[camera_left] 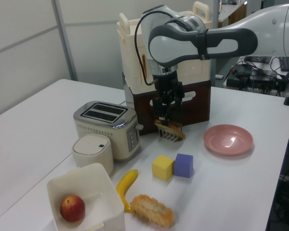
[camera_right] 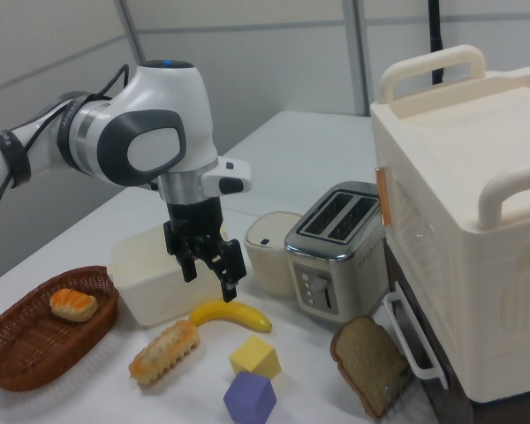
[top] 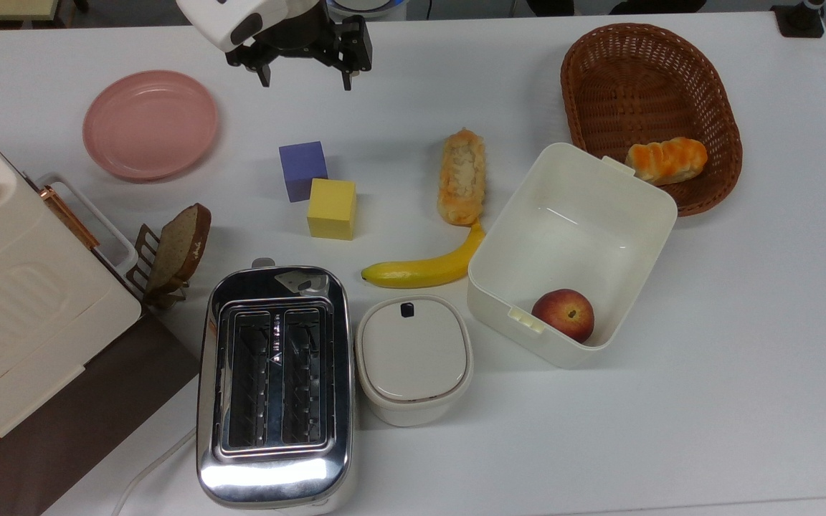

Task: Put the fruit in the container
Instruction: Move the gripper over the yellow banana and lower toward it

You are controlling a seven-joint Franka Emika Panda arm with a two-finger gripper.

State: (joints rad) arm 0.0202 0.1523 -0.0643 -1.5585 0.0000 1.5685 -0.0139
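Beside one container (top: 642,188) lies one banana (top: 427,269).

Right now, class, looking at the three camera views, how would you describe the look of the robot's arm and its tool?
The arm has rounded, glossy white shells with dark grey joint bands. A thin black cable loops alongside it. Its tool is black and angular, with two slim black fingers.
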